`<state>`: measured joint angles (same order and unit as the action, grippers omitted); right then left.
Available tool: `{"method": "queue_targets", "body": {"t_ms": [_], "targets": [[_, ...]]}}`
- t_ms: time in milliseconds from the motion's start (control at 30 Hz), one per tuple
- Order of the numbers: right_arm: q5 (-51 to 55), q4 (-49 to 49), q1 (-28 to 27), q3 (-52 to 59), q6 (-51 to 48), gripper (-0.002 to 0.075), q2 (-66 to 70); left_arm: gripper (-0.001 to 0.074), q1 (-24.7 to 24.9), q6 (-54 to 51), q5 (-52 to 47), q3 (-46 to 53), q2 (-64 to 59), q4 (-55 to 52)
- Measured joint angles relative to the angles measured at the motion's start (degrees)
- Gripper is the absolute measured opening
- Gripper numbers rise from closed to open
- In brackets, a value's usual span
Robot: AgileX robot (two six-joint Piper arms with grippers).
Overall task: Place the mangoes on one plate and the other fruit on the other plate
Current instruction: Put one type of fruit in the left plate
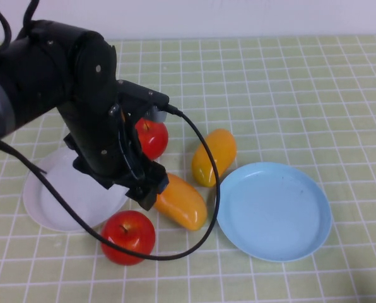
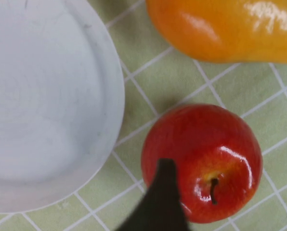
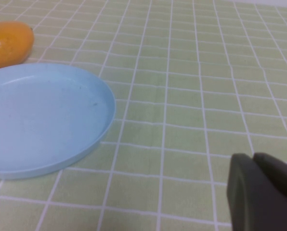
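Fruit lies scattered on the green checked bench (image 1: 289,82), none of it on a plate yet. The white plate (image 1: 62,199) sits at the near left, the light blue plate (image 1: 274,211) at the near right, both bare. One red apple (image 1: 128,237) rests just right of the white plate's near edge; the second apple (image 1: 153,137) lies farther back, partly behind the left arm (image 1: 68,95). The orange mango (image 1: 182,202) lies between the plates, and the yellower mango (image 1: 213,156) stands just beyond it, near the blue plate's far rim.

The left gripper (image 2: 158,202) hangs above the near apple, touching nothing; only one dark fingertip shows, so I cannot tell how wide its jaws stand. The right gripper (image 3: 261,192) sits low over the bench to the right of the blue plate, jaws closed and empty.
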<state>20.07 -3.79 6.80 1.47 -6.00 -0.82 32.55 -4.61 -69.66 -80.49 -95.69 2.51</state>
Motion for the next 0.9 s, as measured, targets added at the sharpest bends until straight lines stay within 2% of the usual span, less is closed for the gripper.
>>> {"method": "queue_targets", "body": {"t_ms": [67,167,433,667,900], "targets": [[0.0,0.0,0.0,0.0,0.0,-0.0015,0.0,0.0619,0.0,-1.0,-0.2,0.0,-0.1,0.0],[0.0,0.0,0.0,0.0,0.0,-0.0016,0.0,0.0666,0.0,-2.1,-0.2,0.3,-0.1,0.6],[0.0,0.0,0.0,0.0,0.0,-0.0015,0.0,0.0668,0.0,-2.8,-0.3,7.2,0.7,2.3],[0.0,0.0,0.0,0.0,0.0,-0.0016,0.0,0.0668,0.1,-4.6,-0.3,8.0,2.9,1.7],[0.0,0.0,0.0,0.0,0.0,-0.0015,0.0,0.0668,0.1,-13.8,0.4,8.0,1.7,1.5]]}}
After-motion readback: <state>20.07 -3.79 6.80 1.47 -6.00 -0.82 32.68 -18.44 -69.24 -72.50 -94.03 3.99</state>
